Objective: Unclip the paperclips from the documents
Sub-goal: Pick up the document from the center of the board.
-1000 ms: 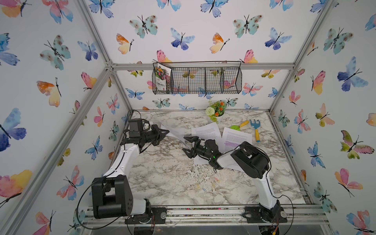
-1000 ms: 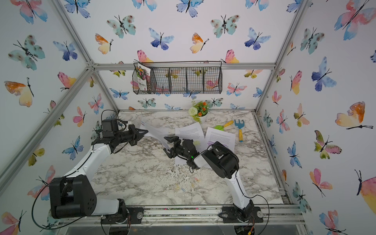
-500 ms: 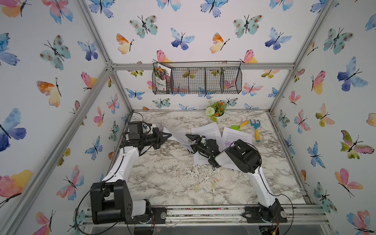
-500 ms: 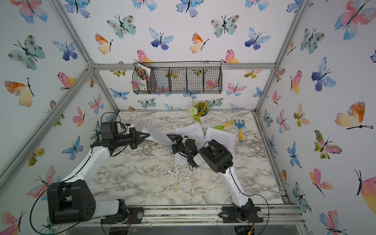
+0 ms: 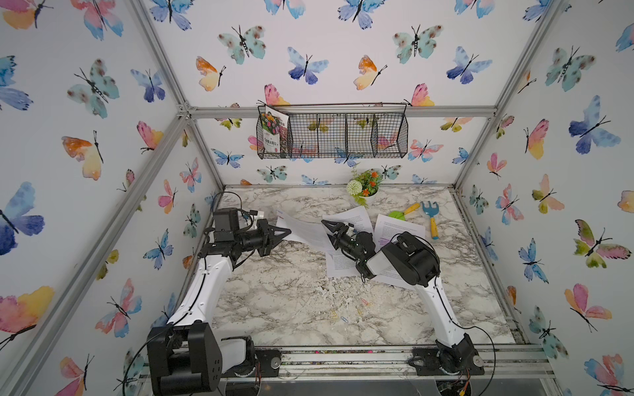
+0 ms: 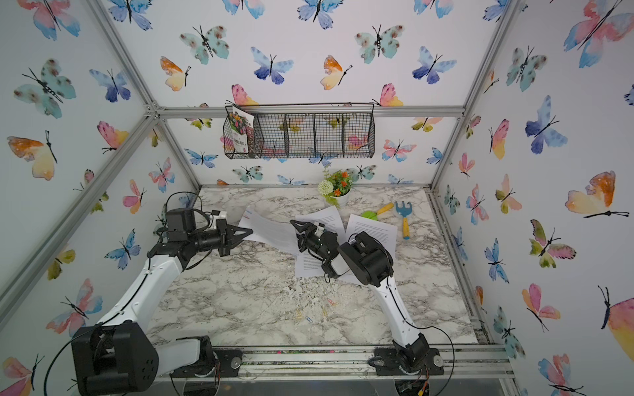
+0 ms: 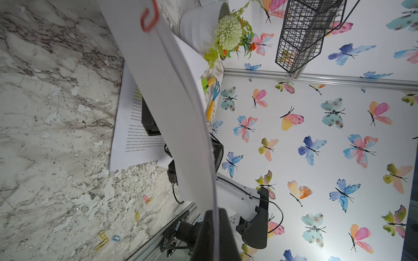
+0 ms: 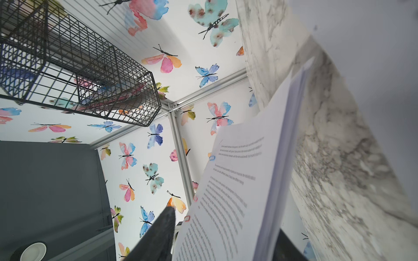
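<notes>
Clips (image 5: 344,318) lie loose on the counter (image 5: 274,301), so some are off, but the raised sheet (image 5: 303,230) carries several along its edge, including a blue clip (image 8: 212,157). Left tool (image 5: 287,233) pinches one end tight; right tool (image 5: 331,233) straddles the other end, jaws part-open, apparently gripping nothing yet.

Bright, even, diffuse light; shadows on the marble worktop (image 5: 274,308) are faint and soft-edged. Both top views are sharp mid-frame, with the enclosure rails (image 5: 343,111) splaying toward the corners. Right wrist view: print on the lifted document (image 8: 235,194) is smeared and soft. Left wrist view: the red paperclip (image 7: 148,15) is close and blurred; pale glare washes part of the wall (image 7: 328,248).
</notes>
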Robot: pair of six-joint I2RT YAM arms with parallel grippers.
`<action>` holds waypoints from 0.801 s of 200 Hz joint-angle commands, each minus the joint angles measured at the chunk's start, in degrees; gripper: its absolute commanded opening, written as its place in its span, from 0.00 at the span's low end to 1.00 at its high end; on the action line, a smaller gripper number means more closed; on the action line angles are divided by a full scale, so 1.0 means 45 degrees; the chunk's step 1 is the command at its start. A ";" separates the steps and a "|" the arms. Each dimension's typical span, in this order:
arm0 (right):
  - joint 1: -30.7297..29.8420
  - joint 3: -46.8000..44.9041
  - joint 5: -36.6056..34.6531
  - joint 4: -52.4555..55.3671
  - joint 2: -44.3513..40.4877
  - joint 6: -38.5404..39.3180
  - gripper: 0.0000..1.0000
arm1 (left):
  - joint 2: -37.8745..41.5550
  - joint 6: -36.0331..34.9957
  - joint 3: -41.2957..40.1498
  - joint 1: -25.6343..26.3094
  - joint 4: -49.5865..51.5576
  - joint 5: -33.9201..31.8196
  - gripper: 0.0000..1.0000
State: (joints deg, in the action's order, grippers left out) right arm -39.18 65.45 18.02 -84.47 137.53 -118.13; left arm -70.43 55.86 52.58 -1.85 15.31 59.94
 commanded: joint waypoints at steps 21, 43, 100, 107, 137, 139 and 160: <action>0.0127 0.0710 0.0665 -0.0721 0.0669 -0.3375 0.49 | 0.0329 -0.0586 0.0211 0.0049 0.0498 0.0770 0.00; 0.0170 0.1159 0.1038 -0.0583 0.0879 -0.3228 0.45 | 0.0454 -0.0851 0.0174 0.0056 0.0887 0.0958 0.00; 0.0546 0.1354 0.2088 -0.0141 0.0796 -0.2421 0.12 | 0.0989 -0.2274 0.0006 0.0042 0.2690 0.1049 0.00; 0.0632 0.1320 0.2282 -0.0127 0.0714 -0.2285 0.08 | 0.1003 -0.2839 0.0145 0.0056 0.3308 0.0903 0.00; 0.1125 0.1257 0.3276 0.0139 0.0155 -0.1552 0.02 | 0.0988 -0.4875 0.0705 0.0045 0.5592 0.0078 0.14; 0.1152 0.1256 0.3357 0.0177 0.0105 -0.1481 0.02 | 0.1009 -0.4966 0.0715 0.0051 0.5624 0.0000 0.17; 0.1515 0.1285 0.4238 0.0669 -0.0570 -0.0666 0.02 | 0.1160 -0.5258 0.0897 0.0050 0.5778 -0.0639 0.47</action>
State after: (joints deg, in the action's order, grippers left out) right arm -34.50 70.81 31.46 -83.20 139.79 -119.15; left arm -66.81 39.09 54.28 -1.76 34.89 60.49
